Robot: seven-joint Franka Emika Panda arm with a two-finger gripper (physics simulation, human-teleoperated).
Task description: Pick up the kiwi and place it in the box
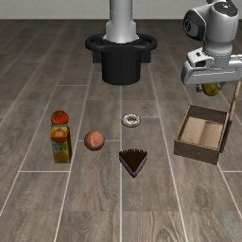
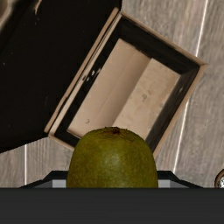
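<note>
A green-brown kiwi [image 2: 113, 159] sits between my fingers, held in my gripper [image 1: 212, 91], which hangs above the open wooden box [image 1: 201, 133] at the exterior view's right. In the wrist view the box [image 2: 122, 87] lies below and just beyond the kiwi, its pale floor bare and its dark rim tilted. In the exterior view the kiwi [image 1: 210, 90] shows as a small green shape under the hand.
On the wooden floor lie an orange juice carton [image 1: 60, 144], a tomato [image 1: 60, 118], a peach [image 1: 94, 140], a small donut [image 1: 131, 119] and a chocolate cake slice [image 1: 133, 162]. The robot's black base [image 1: 122, 55] stands behind them.
</note>
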